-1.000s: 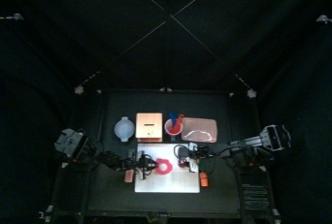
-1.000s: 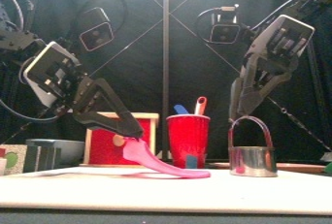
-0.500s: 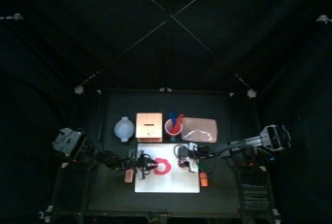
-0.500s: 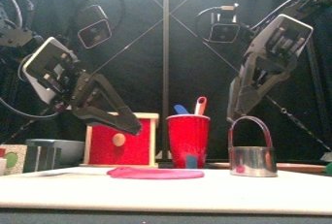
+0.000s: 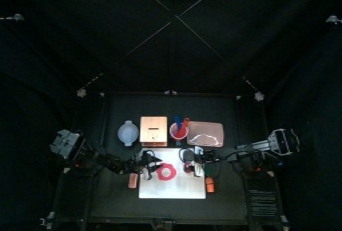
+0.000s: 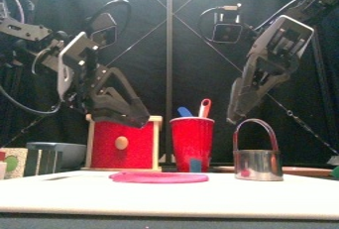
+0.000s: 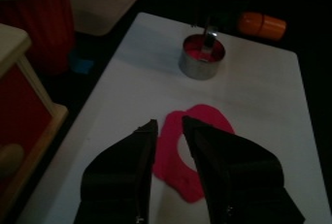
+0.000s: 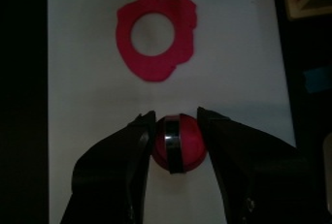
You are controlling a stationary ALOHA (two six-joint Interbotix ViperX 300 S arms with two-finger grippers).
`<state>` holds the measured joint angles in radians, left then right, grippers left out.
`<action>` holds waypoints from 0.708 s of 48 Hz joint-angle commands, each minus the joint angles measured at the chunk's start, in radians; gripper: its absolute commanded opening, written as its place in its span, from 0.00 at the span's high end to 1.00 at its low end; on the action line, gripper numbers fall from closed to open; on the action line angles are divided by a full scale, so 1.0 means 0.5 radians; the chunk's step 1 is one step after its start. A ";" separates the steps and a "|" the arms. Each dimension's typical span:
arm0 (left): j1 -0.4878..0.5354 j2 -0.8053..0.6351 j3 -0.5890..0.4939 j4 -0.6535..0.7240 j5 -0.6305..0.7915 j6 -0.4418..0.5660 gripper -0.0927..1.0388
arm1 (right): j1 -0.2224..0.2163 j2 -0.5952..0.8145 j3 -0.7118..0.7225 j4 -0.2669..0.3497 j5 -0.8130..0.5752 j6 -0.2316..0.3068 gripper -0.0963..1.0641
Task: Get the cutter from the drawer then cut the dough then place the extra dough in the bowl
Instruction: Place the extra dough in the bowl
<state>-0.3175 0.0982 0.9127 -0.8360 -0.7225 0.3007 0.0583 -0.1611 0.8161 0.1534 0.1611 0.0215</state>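
No lettering, number or brand mark that I can read from either of my wrists or the wider views. Checked the red cup (image 6: 192,140), the drawer front (image 6: 121,145), the cutter (image 6: 257,165) and the white board (image 5: 175,188): all plain faces.

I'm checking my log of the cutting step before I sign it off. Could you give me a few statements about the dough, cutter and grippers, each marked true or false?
The dough ring lies flat on the white cutting board. True.
The left gripper grips the dough ring. False: it hangs above it, empty.
The cutter stands upright on the board. True.
The red cup lies tipped over. False: it stands upright.
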 commanded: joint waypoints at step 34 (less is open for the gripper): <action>0.202 -0.233 -0.267 -1.062 0.721 0.893 0.12 | -0.046 -0.067 0.092 -0.046 -0.117 -0.006 0.25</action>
<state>-0.2378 0.0123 0.7946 -1.2977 -0.3743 0.6934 0.0430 -0.1657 0.8652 0.1319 0.1120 0.0199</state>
